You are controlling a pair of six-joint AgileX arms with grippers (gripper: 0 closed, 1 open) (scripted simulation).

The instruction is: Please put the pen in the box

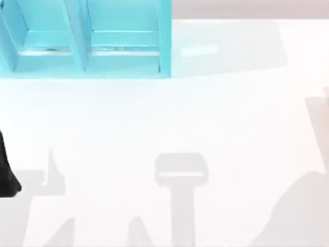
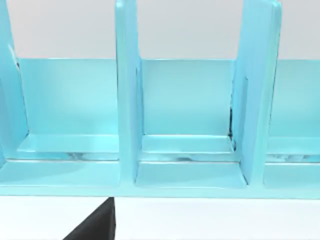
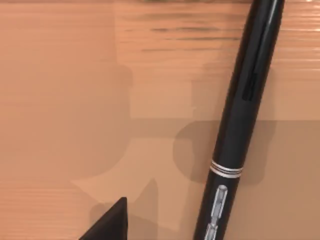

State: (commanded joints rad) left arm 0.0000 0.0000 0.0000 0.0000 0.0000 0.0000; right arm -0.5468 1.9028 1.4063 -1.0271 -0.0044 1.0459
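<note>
From above, a turquoise box [image 1: 87, 41] with upright dividers is sitting at the table's [image 1: 205, 118] far left, and a dark piece of the left arm [image 1: 6, 175] is showing at the left edge.

The left wrist camera is facing the box's [image 2: 190, 125] open compartments.

The right wrist camera is looking onto a glossy black pen [image 3: 240, 125], silver-banded with a silvery label, lying on an orange-brown surface [image 3: 75, 100]. I cannot tell either gripper's state.

- Left arm [image 1: 7, 172]: matte black, tapered shape at top view's left edge.
- Wrist views: black wedge-shaped finger [image 2: 95, 227] each [image 3: 107, 225]; no markings, cables visible.
</note>
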